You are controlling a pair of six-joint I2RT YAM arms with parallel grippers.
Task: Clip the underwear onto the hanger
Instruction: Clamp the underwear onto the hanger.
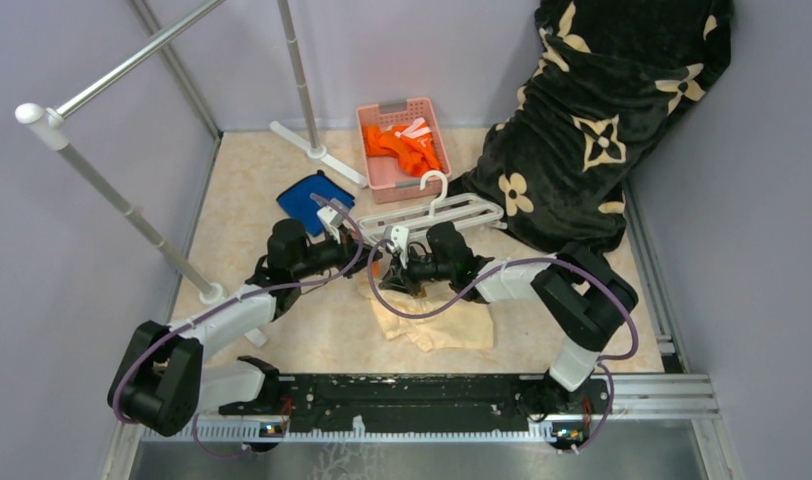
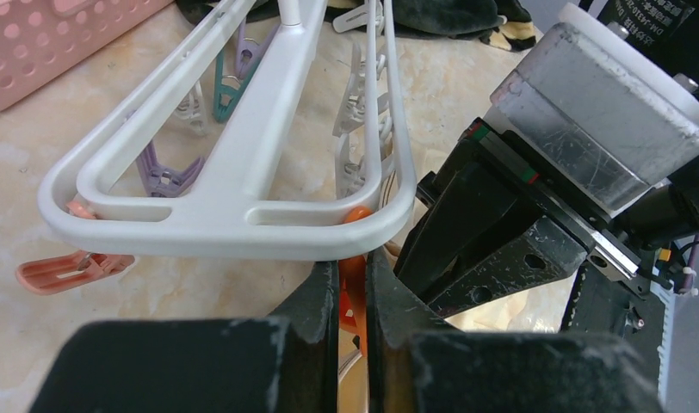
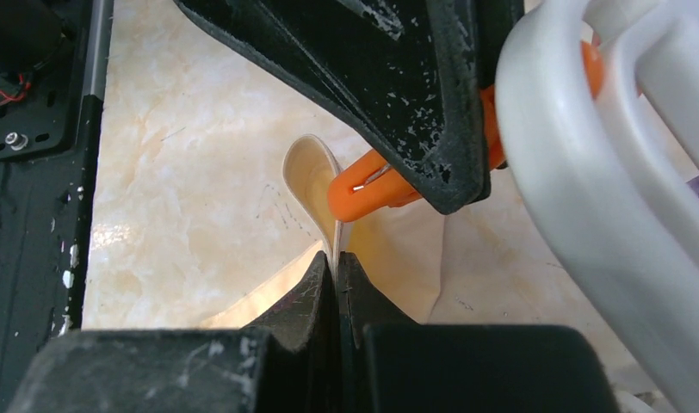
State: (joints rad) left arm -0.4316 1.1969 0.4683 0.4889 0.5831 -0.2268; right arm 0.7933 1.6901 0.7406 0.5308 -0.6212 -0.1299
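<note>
Black floral blanket (image 1: 582, 130) sits beyond the right gripper (image 3: 337, 267), blue cloth (image 1: 307, 198) beyond the left gripper (image 2: 353, 284). Pink basket (image 1: 365, 150) past both, orange clothes (image 1: 402, 145) inside. Left pinches orange clip (image 3: 372, 189) at the hanger (image 2: 243, 215) corner. Right is clamped on a fold of the underwear (image 3: 310, 172), just under that clip.

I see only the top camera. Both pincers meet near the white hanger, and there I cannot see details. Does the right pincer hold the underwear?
Observer: Yes. In the right wrist view the right pincer is shut on a fold of the underwear.
Operator: And the left one?
Observer: The left pincer squeezes an orange clip that hangs at the hanger end.
Operator: Does the clip bite the fabric?
Observer: Cannot tell; its end sits right beside the fold.
</note>
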